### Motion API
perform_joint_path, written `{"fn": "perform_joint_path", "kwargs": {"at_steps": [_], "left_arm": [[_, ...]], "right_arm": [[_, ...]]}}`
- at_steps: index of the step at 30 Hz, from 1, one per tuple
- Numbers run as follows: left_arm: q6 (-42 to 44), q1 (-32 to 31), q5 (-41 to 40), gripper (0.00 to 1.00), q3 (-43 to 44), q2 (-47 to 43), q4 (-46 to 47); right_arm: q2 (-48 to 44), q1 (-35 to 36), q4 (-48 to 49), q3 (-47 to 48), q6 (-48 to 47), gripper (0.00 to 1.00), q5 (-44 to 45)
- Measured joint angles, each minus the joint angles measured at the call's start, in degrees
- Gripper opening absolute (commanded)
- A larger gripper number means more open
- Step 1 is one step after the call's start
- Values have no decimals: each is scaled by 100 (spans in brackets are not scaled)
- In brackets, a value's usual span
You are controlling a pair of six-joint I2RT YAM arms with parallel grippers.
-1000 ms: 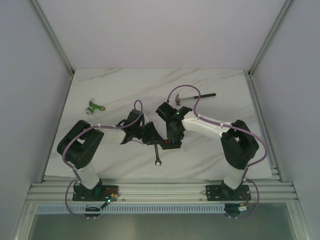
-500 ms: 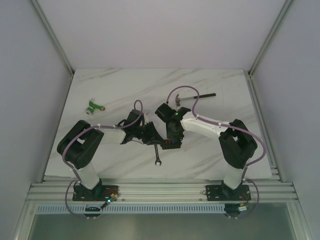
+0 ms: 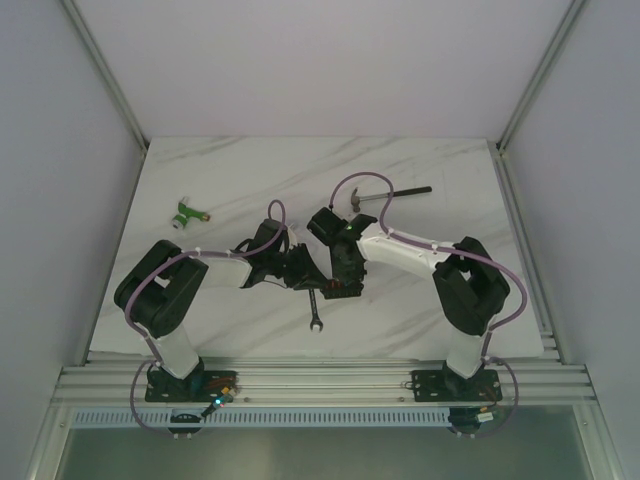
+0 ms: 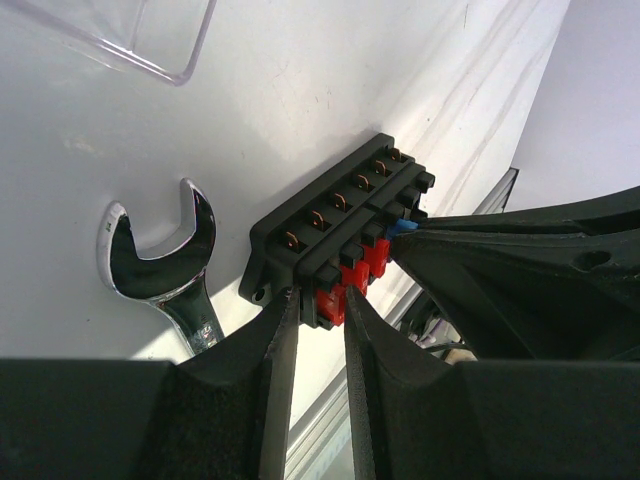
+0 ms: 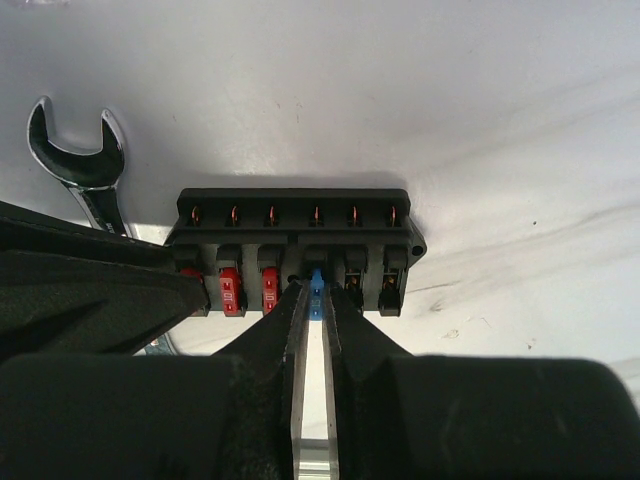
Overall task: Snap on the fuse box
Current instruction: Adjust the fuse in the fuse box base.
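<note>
The left tool (image 4: 318,318) is gripping the fuse box (image 4: 330,215) by its end. The right tool (image 5: 313,294) is straddling the blue fuse (image 5: 316,278); I cannot tell if it is gripping.

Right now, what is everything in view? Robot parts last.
fuse box: one, black, table centre
red fuses: at least two, in the box
blue fuse: one, in the box
wrench: one, silver, beside the box
clear cover: one, transparent, beyond the wrench
hammer: one, black handle, far centre
connector: one, green and white, far left
table: one, white marble
left gripper: one, black, clamped on the fuse box
right gripper: one, black, jaws narrow around the blue fuse
</note>
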Motion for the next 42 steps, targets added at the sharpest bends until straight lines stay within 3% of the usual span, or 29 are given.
{"fn": "perform_joint_path", "kwargs": {"at_steps": [42], "left_arm": [[2, 4, 31, 30, 2, 13, 0]], "right_arm": [[129, 35, 166, -85, -223, 0, 44]]}}
